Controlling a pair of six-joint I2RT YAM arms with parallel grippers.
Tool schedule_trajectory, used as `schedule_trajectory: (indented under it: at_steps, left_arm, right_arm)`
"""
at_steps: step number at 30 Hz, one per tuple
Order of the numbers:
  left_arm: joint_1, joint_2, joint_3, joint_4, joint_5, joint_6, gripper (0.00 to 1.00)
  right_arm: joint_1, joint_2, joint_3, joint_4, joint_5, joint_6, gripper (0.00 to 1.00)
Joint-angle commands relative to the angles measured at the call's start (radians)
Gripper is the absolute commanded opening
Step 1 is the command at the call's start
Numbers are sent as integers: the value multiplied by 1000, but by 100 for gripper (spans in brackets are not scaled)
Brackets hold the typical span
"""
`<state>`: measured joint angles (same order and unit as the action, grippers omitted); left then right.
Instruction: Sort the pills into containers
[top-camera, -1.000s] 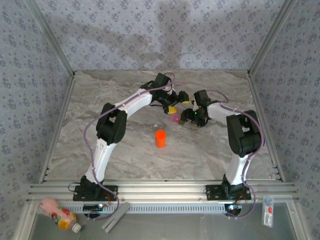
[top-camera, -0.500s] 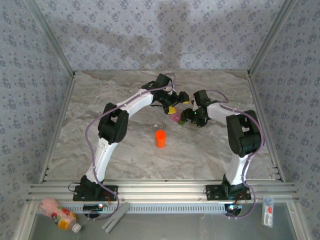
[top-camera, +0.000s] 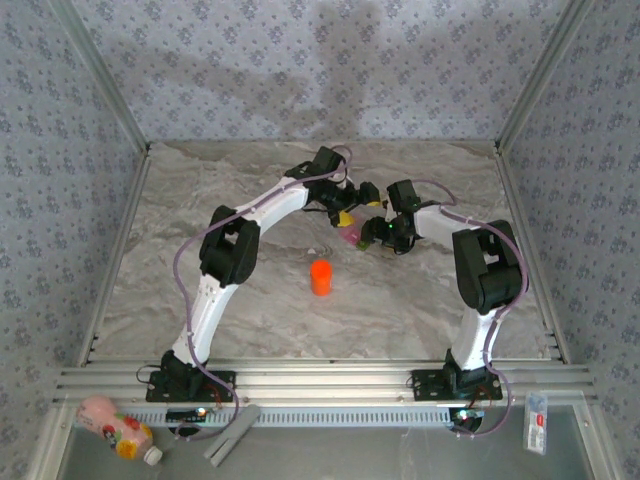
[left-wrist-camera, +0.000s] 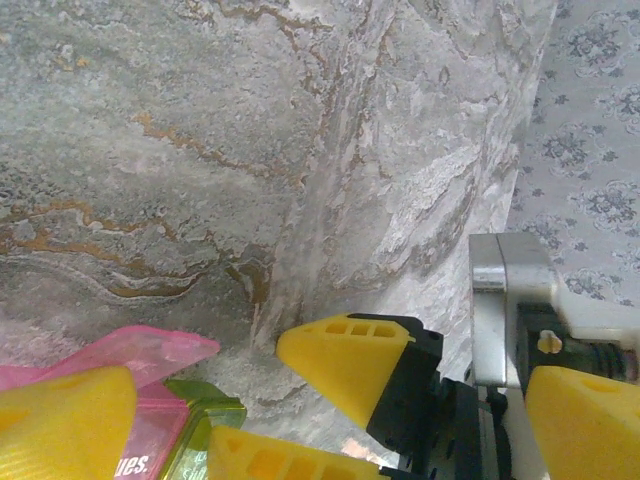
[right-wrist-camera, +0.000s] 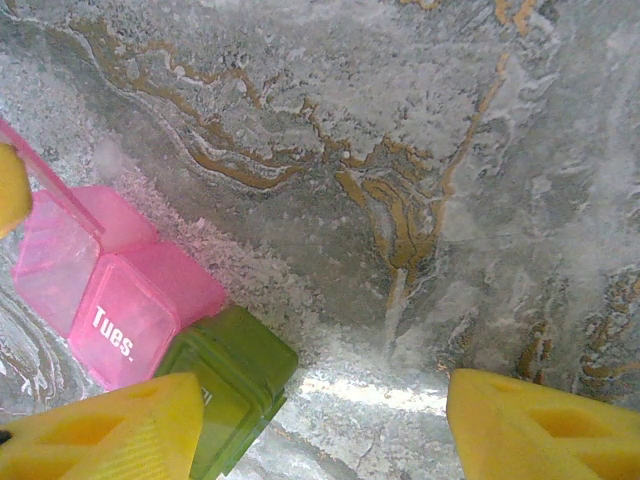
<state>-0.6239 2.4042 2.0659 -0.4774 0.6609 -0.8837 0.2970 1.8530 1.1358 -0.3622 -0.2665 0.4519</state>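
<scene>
The containers (right-wrist-camera: 150, 330), a small case of two pink compartments and one green (right-wrist-camera: 230, 380) one joined together, lie on the marble table at mid-back (top-camera: 350, 237). One pink part is marked "Tues." and the other's lid stands raised. My right gripper (right-wrist-camera: 320, 400) hovers open just right of the case, its left finger (right-wrist-camera: 100, 430) over the green compartment's edge and nothing between the jaws. My left gripper (left-wrist-camera: 336, 367) is wide open over the case (left-wrist-camera: 150, 440) from the other side, nose to nose with the right one (top-camera: 375, 232). The pills are hidden from view.
A small orange bottle (top-camera: 320, 277) stands upright in front of the case, apart from both arms. Patterned walls (top-camera: 90, 200) close in the table on three sides. Beyond the front rail (top-camera: 320, 380) lie a pink bottle (top-camera: 115, 425) and a white packet (top-camera: 537, 422).
The left arm's elbow has drifted slightly to the right. Both grippers, the case and the orange bottle stay where they were.
</scene>
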Motion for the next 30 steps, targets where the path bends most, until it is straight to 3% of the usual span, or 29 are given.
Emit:
schedule_trajectory:
  at_steps: [1, 16, 30]
  left_arm:
    - [-5, -66, 20, -23, 0, 14, 100]
    - [36, -294, -109, 10, -14, 22, 99]
    - [193, -594, -569, 149, -41, 1, 100]
  right_arm:
    - [20, 34, -11, -32, 16, -37, 68]
    - [40, -124, -42, -101, 41, -99, 82]
    - [120, -12, 30, -161, 122, -172, 86]
